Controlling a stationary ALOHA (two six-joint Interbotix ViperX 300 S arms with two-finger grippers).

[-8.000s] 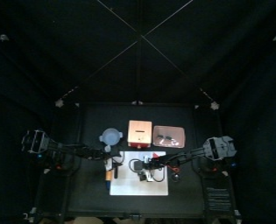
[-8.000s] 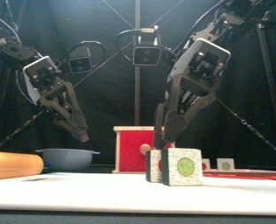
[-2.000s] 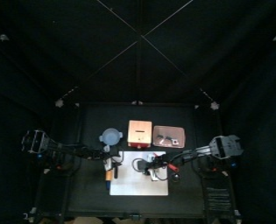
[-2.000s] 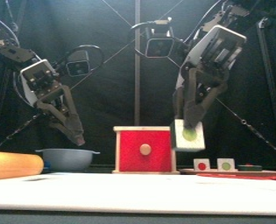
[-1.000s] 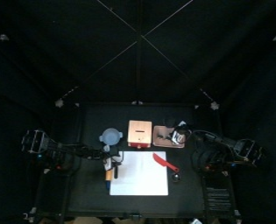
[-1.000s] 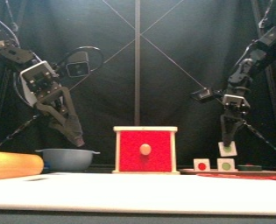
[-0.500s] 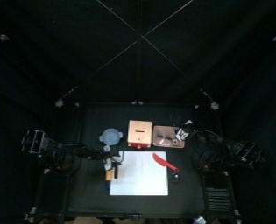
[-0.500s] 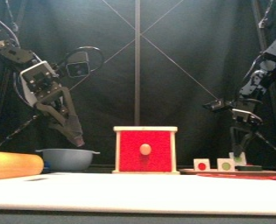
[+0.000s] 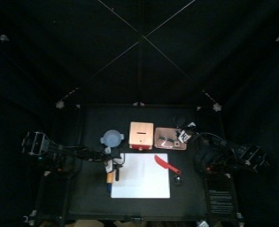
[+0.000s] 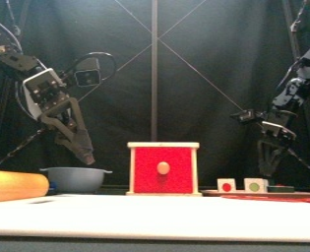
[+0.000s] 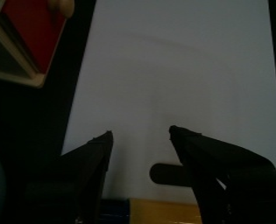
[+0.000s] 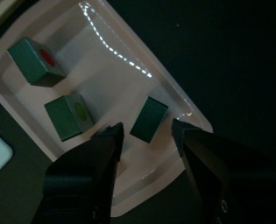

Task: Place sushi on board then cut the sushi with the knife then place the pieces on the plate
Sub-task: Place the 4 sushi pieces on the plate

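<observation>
Four dark green sushi pieces lie in the pink tray (image 12: 105, 79), among them one (image 12: 40, 59) at its far end, one (image 12: 67, 116) in the middle, one (image 12: 153, 118) just beyond my right jaws. My right gripper (image 12: 152, 131) hangs open over that tray, holding nothing. The front view shows two of the pieces (image 10: 227, 184) (image 10: 255, 184) below my right gripper (image 10: 267, 175). The red knife (image 9: 166, 165) lies on the white board (image 9: 142, 177). My left gripper (image 11: 140, 134) is open above the board (image 11: 164, 79), at its left edge (image 9: 111, 160).
The wooden box (image 9: 142, 133) with its red drawer front (image 10: 162, 168) stands behind the board. The blue-grey bowl (image 10: 76, 177) is to its left. An orange-brown roll (image 10: 13, 184) lies at the front left. The tray (image 9: 162, 133) is right of the box.
My right gripper carried a sushi piece from the board to the tray, let it go there and now hovers open just above it. The left arm has not moved.
</observation>
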